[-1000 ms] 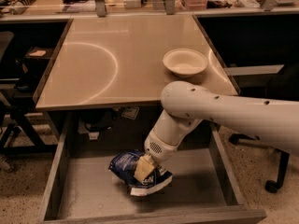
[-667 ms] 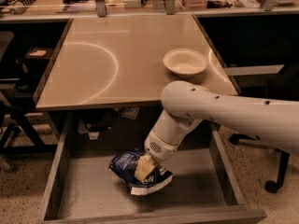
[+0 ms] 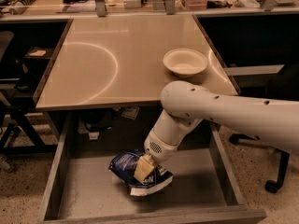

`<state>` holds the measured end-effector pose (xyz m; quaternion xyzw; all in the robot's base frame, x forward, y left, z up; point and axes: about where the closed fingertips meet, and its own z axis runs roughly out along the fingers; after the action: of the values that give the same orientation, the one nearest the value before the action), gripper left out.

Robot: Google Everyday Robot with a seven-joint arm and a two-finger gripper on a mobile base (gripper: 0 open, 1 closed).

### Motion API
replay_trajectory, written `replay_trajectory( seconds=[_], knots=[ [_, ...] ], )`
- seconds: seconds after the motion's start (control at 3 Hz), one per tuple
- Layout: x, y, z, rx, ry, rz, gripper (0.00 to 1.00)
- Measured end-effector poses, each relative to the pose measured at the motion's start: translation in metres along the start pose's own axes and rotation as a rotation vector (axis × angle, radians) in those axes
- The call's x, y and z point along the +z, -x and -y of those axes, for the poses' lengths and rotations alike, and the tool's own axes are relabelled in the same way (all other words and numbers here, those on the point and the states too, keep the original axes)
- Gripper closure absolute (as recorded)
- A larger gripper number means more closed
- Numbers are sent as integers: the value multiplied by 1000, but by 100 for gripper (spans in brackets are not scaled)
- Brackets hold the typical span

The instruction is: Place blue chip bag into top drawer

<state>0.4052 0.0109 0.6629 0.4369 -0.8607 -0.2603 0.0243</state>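
The broad, tan, flat-topped bench [image 3: 117,69] fills the upper half of the view. Below its front edge the top drawer [image 3: 88,190], a wide, shallow grey tray with low side walls, stands pulled well out toward the camera. The robot's thick white arm [image 3: 233,115] comes in from the right, bends at a rounded elbow just in front of the bench edge and slopes down into the drawer. A round white bowl [image 3: 185,62] sits on the bench toward its right side, well apart from the work below.

The blue chip bag [image 3: 124,163], a crinkled dark-blue foil packet with white print, lies inside the drawer, a little right of the middle of its floor and seemingly resting on it. The pale beige tool [image 3: 144,168] at the arm's end is down on the bag's upper right part, touching it. Whether the tool grips the bag or has already let go, I cannot tell.

The placing looks all but finished; what remains is withdrawal, after release if that is still to come. The likely trouble lies there. If the tool lifts with foil snagged on it, the light bag could rise with it and drop outside the drawer. The elbow also hangs close under the bench edge, so a steep retreat could knock against it.
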Motion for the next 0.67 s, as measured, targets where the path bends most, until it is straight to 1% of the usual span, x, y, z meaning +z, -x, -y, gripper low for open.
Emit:
replay_trajectory(
  seconds=[0.33,0.67],
  knots=[
    [0,0,0,0,0,0,11],
    [0,0,0,0,0,0,0]
  ],
)
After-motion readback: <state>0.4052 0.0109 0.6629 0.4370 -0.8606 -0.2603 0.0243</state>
